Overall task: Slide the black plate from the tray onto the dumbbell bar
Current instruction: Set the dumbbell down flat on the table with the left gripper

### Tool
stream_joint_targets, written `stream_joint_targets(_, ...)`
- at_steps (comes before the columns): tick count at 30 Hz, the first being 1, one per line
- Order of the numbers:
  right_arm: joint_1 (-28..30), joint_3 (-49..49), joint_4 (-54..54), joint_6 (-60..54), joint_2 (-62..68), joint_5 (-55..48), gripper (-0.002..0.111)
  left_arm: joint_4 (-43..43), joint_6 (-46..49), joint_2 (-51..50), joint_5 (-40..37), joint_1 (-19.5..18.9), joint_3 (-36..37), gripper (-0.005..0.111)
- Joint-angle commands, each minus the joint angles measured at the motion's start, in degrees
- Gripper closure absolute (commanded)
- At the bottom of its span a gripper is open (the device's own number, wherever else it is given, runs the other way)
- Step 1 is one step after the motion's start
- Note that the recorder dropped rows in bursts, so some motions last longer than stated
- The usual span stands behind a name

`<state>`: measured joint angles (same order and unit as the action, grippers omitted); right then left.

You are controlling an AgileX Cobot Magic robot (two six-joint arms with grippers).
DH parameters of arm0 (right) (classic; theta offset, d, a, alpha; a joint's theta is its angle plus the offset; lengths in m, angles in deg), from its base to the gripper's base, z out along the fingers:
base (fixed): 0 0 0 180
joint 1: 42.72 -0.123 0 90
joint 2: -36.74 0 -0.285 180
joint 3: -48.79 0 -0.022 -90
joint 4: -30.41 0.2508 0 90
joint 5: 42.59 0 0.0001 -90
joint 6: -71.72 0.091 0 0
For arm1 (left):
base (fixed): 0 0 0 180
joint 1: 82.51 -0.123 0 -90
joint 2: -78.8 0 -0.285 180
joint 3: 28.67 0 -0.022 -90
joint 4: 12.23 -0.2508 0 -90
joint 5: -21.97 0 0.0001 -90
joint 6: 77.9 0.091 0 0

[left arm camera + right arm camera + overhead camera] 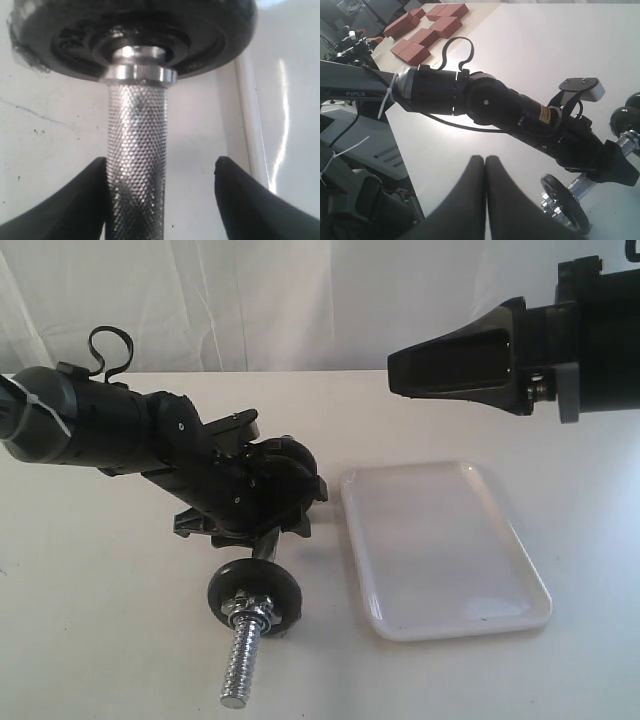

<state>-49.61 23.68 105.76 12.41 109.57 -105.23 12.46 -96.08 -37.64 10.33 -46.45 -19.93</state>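
The white tray [440,545] lies right of centre with nothing on it. No loose black plate shows anywhere. The dumbbell bar [243,655] lies to the tray's left, carrying a black disc [255,588] backed by a chrome star nut [250,615] at its near end. More black discs [625,116] sit at its far end; I cannot tell if one is the black plate. My left gripper [161,162] is open astride the knurled bar [136,150], one finger touching it and the other apart. My right gripper [392,375] hangs shut and empty above the tray's far side, also seen shut [485,159].
The tray's rim [247,125] runs close beside the bar. Several red bricks [427,25] lie on the table well beyond the left arm [470,95]. The table's edge [400,150] drops off beside that arm, with other equipment past it.
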Motion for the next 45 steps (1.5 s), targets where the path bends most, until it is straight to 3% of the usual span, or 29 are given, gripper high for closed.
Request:
stream_joint_targets(1,-0.05,-0.36,0.38,-0.24,-0.49,-0.37,0.108,0.05,0.13,0.62,-1.40,-0.01,-0.24,0.042)
stream_joint_targets(30,-0.05,-0.36,0.38,0.69,-0.49,-0.60,0.108,-2.95,0.12,1.87,-2.21,-0.09,-0.24,0.042)
stream_joint_targets(45,-0.05,-0.36,0.38,0.69,-0.49,-1.08,0.108,-3.77,1.56,5.67,-6.78,-2.23,-0.24,0.042)
